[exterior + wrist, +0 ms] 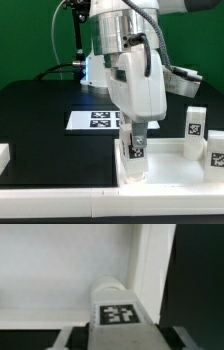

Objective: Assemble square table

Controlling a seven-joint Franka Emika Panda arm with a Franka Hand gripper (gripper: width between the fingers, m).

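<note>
The gripper [137, 143] is clamped on a leg [138, 150], holding it upright at the slab [170, 166], near the slab's corner on the exterior view's left. In the wrist view the two fingers [68, 338] press the leg [116, 303] from both sides; its rounded end points away from the camera and a black-and-white tag [118, 314] faces the lens. Whether the leg's lower end touches the slab cannot be told. The slab is smooth white plastic, flat with a raised rim, lying at the table's [40, 110] front edge. Two more legs [194, 122] stand upright on it at the exterior view's right, short stubby white pieces each bearing a square tag, well apart from the held leg. The table is matte black. The marker board [95, 119], thin and flat, lies just behind the slab. A plain white block [4, 155] sits at the exterior view's left edge, with open black surface between it and the slab.
</note>
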